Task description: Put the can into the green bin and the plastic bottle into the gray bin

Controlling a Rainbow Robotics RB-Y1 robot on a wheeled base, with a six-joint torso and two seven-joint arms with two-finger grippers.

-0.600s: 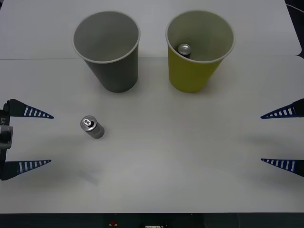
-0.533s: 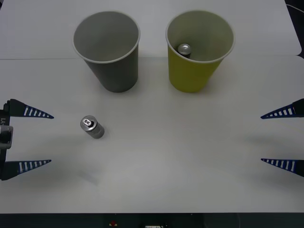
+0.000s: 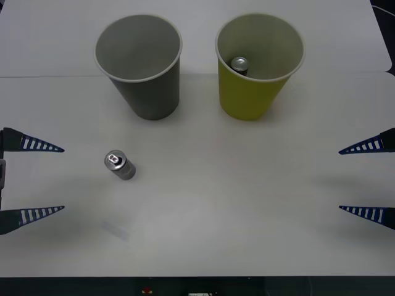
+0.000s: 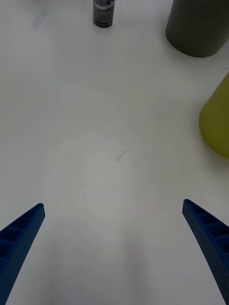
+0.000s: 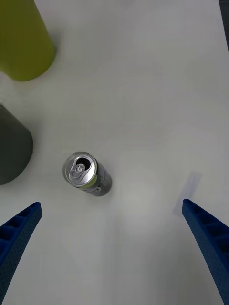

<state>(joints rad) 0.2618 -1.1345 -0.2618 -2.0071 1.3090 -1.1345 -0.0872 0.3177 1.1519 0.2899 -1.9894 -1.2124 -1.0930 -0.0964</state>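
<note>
We hold our left gripper (image 3: pixel 31 180) at the table's left edge, fingers spread wide; our right gripper (image 3: pixel 367 179) sits at the right edge, fingers likewise apart.

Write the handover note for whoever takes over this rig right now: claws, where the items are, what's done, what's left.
Left claw: open, empty, at the table's left edge, level with the loose can.
Right claw: open, empty, at the right edge.
Done: one can sits inside the green bin.
Left: second can stands on the table in front of the gray bin, which looks empty. The pictures include no plastic bottle.
</note>
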